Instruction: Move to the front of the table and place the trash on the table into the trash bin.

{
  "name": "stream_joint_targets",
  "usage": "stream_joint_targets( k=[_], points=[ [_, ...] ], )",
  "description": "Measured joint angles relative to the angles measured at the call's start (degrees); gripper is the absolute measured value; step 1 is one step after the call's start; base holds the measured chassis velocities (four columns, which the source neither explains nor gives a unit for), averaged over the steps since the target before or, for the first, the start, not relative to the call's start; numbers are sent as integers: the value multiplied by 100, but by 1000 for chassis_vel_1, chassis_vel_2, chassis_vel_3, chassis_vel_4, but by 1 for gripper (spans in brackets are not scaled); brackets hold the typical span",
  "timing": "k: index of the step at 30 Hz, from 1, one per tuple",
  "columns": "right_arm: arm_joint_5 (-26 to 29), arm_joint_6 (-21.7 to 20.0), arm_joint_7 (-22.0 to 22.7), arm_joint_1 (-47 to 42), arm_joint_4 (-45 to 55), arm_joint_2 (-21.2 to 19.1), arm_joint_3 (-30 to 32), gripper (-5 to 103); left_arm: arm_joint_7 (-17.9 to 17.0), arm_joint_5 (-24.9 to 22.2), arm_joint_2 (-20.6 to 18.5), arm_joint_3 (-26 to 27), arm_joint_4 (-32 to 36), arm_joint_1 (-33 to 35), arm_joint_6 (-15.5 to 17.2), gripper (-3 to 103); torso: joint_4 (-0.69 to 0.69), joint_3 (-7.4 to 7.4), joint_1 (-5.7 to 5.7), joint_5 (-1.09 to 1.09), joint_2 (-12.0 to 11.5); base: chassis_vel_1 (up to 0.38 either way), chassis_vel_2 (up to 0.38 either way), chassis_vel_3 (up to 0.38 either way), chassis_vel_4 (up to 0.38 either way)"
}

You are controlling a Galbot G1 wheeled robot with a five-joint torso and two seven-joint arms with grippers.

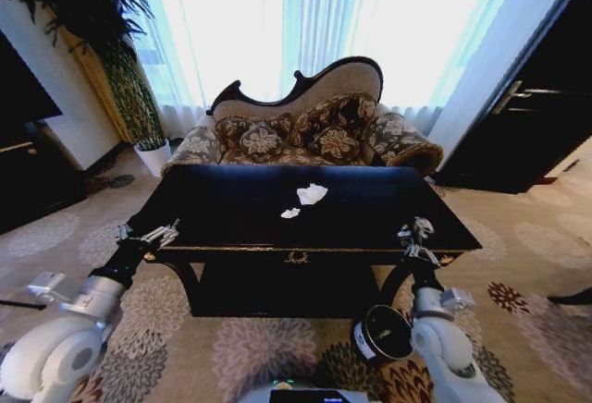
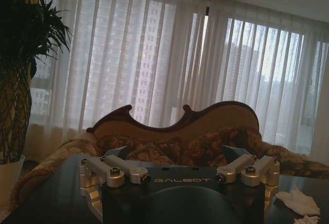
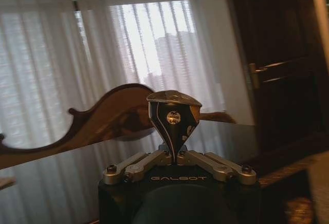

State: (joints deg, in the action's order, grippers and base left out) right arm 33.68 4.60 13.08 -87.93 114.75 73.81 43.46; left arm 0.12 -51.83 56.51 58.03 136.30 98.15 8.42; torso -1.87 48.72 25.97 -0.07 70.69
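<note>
Where the glossy black table point(image 1: 222, 213) spreads across the middle of the head view, two pieces of trash lying on its top, slightly right of centre: larger paper wad point(image 1: 312, 193) farther back, smaller paper wad point(image 1: 290, 213) just nearer and to its left, close together. Both crumpled and white, well apart from either arm. Seen again from the left wrist, larger wad point(image 2: 298, 201) and smaller one point(image 2: 306, 220) resting on the dark tabletop point(image 2: 51, 196).

Down on the patterned carpet point(image 1: 259, 343), off the near right corner of the table and beside its curved leg, small round black trash bin point(image 1: 384, 332) with a white label on its side, much lower than the tabletop.

Hovering at the near left corner of the table, left gripper point(image 1: 153, 235), fingers point(image 2: 91, 199) spread wide apart and holding nothing. Level with the tabletop at the near right corner, on the bin's side of the table, right gripper point(image 1: 416, 235), fingers point(image 3: 174, 112) pressed together into a single wedge.

Beyond the far edge of the table, floral sofa point(image 1: 305, 130) with a carved dark frame, backed by sheer bright curtains point(image 1: 305, 15). Far left, potted plant point(image 1: 129, 89) in a white pot.
</note>
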Motion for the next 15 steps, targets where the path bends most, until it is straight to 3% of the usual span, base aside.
stream_joint_targets(
  k=[8,15],
  points=[
    [929,-146,109,-495,338,-190,918,0,0,0,0,0,0,0,0,100,2,6,5,14,-6,0,0,0,0],
    [1171,-109,117,-906,461,-188,1463,0,0,0,0,0,0,0,0,100,1,4,5,10,-6,0,0,0,0]
  ],
)
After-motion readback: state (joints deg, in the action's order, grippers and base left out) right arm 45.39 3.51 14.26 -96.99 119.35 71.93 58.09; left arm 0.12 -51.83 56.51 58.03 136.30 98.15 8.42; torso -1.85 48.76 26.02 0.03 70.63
